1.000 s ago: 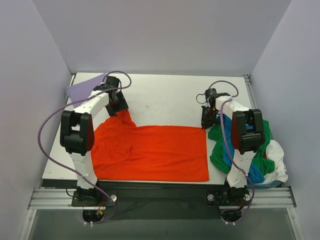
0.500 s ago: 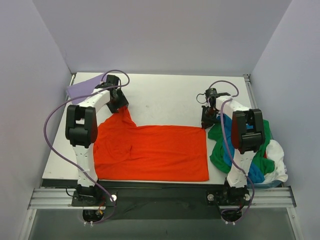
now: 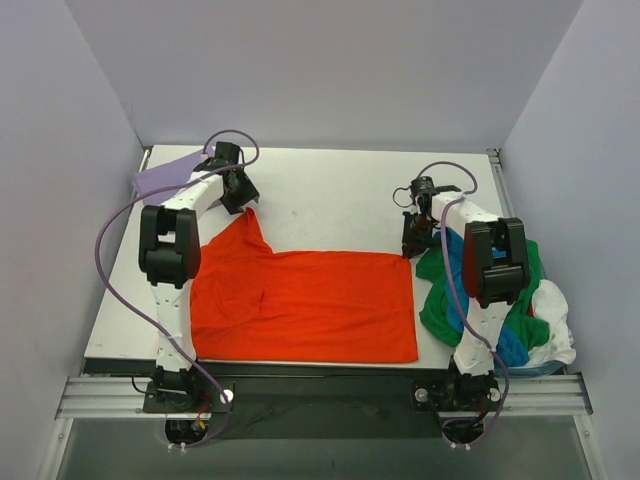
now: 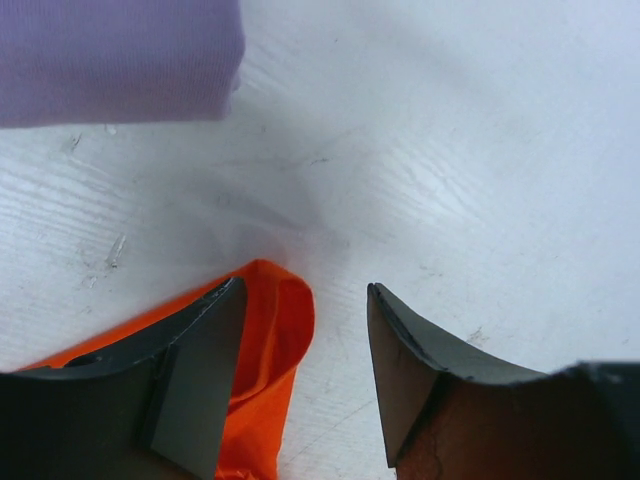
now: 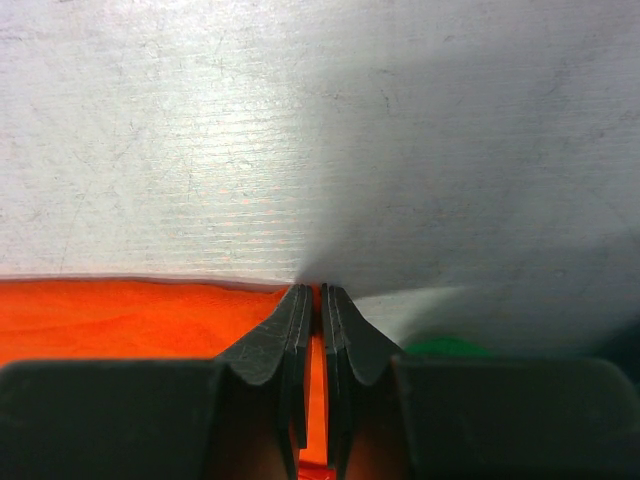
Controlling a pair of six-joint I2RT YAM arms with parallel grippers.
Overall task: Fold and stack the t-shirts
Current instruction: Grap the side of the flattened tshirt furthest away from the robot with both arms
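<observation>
The orange-red t-shirt (image 3: 300, 305) lies spread flat across the front of the table. Its back-left corner is drawn out to a point (image 4: 275, 330) that lies on the table between my left gripper's (image 3: 242, 198) open jaws, next to the left finger (image 4: 190, 370). My right gripper (image 3: 410, 245) is shut on the shirt's back-right corner (image 5: 316, 400) at table level. The lavender t-shirt (image 3: 165, 180) lies folded at the back left, also in the left wrist view (image 4: 120, 60). The green (image 3: 440, 305), blue (image 3: 512, 345) and white (image 3: 555, 325) t-shirts lie in a heap at the right.
The heap of shirts hangs over the table's right edge beside the right arm, and green cloth (image 5: 440, 347) touches the right gripper. Bare white table (image 3: 330, 200) shows behind the orange shirt. Grey walls close in the back and sides.
My left gripper has moved toward the back of the table. The orange shirt's back-left corner has come into fuller view. The right arm has not moved.
</observation>
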